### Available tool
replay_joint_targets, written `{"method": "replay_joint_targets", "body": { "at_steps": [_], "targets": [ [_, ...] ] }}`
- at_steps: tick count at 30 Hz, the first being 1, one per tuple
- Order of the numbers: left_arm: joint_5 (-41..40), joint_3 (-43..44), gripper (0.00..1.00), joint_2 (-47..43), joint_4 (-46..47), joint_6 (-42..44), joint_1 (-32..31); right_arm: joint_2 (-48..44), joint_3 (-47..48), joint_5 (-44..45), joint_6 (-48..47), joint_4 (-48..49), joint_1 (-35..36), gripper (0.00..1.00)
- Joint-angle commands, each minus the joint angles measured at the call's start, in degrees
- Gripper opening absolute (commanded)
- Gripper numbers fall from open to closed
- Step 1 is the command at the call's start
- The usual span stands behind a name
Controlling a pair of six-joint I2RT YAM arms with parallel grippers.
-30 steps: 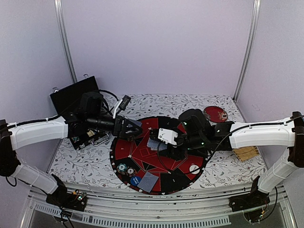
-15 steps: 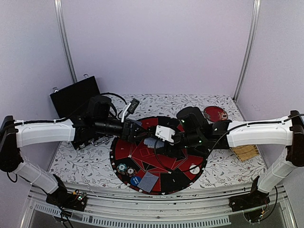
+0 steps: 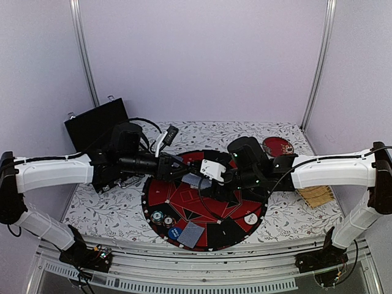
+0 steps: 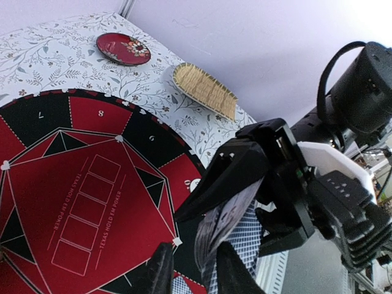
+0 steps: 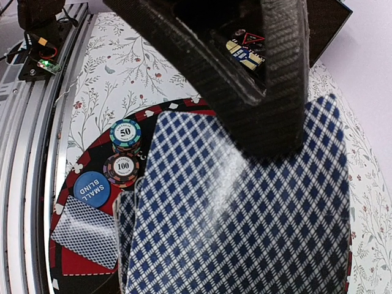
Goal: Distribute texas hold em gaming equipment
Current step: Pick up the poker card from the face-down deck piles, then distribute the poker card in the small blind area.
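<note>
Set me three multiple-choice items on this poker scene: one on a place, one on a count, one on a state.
1. Where does the blue button lie?
A. on the dark red plate
B. on the round mat, beside the chip piles
C. on the straw mat

2. How many chip piles stand by that button?
A. two
B. four
C. six

3. What is the right gripper doing?
A. hanging open and empty
B. gripping a chip pile
C. gripping playing cards

Answers:
1 B: the right wrist view shows it on the round mat next to the chips. The dark red plate and straw mat sit off to the side.
2 A: one pile is marked 50, the other 100.
3 C: diamond-backed cards sit clamped under its finger.
</note>
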Motion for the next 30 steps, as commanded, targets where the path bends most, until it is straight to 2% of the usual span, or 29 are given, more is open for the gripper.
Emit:
{"method": "replay_joint_targets", "body": {
  "at_steps": [1,11,16,19,30],
  "targets": [
    [1.61,-0.67,0.24,-0.82,1.56,-0.24,-0.87,-0.22,1.08,-0.4,0.34,1.62,0.11,0.52],
    [-0.87,-1.23,0.2,-3.13,-0.91,0.68,-0.97,-0.77,0.17,0.27,0.16,1.48,0.14,0.52],
    [-0.27,-1.24,0.03,-3.24,-1.17,0.56,-1.01,-0.85,0.04,0.36,0.2,1.4,0.11,0.52],
    [0.33,-1.33,0.0,-3.86,-1.21,0.38,-1.03,-1.06,-0.14,0.6,0.2,1.24,0.11,0.52],
    [1.26,-3.49,0.0,-7.37,2.93,-2.95,-1.01,-0.94,-1.12,1.24,0.72,1.7,-0.51,0.52]
  ]
}}
